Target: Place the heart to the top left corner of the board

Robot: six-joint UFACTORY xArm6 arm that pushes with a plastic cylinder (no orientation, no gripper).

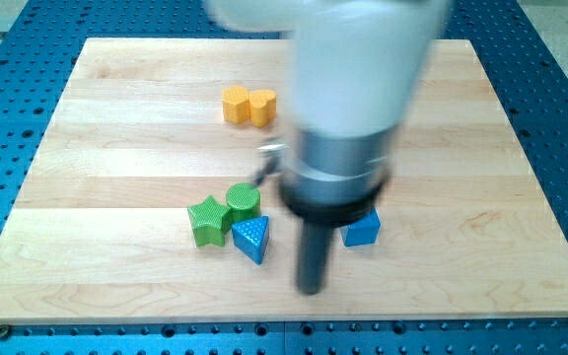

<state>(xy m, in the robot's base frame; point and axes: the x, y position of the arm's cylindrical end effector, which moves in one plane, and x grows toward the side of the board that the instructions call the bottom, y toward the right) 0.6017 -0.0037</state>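
Nearest the camera, my tip (311, 288) stood blurred in the lower middle of the frame, resting apart from every block; the rod carried no hand, so nothing was spread or pinched. Far above it, in the upper middle of the frame and left of the arm's pale housing (358, 69), lay the yellow heart (262, 106), touching a yellow hexagon (235, 104) on its left. Left of my tip clustered a blue triangle (251, 238), a green cylinder (244, 202) and a green star (206, 219), all touching. Right of the rod sat a blue block (363, 229), partly hidden. Beneath all lay the wooden board (116, 118).
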